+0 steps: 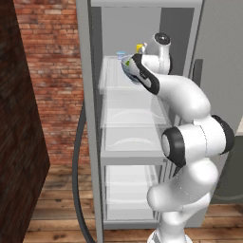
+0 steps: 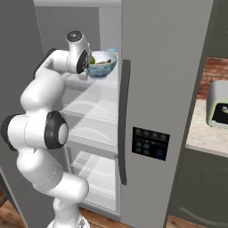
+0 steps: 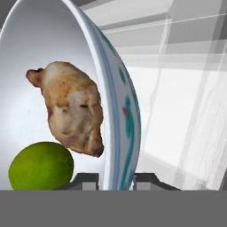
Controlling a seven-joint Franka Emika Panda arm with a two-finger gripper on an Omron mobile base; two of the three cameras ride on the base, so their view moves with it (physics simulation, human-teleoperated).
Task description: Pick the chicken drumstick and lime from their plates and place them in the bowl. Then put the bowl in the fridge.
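The pale blue-white patterned bowl (image 3: 119, 111) is inside the open grey fridge (image 1: 88, 118), at the level of the top translucent shelf (image 2: 95, 91). My gripper (image 3: 115, 179) straddles the bowl's rim, one fingertip inside and one outside, shut on it. In the bowl lie the brown chicken drumstick (image 3: 73, 111) and the green lime (image 3: 41, 166). From the right base view the bowl (image 2: 103, 67) sits level just past my hand, with the lime (image 2: 92, 59) peeking over the rim. In the left base view the bowl (image 1: 127, 65) is partly hidden behind my wrist. The plates are out of view.
The fridge door (image 2: 164, 89) with a dark handle and control panel stands closed on the right close to my arm. Lower shelves and drawers (image 1: 130, 137) lie beneath the bowl. A counter with a pale appliance (image 2: 218, 104) is far right. A brick wall (image 1: 52, 71) is left.
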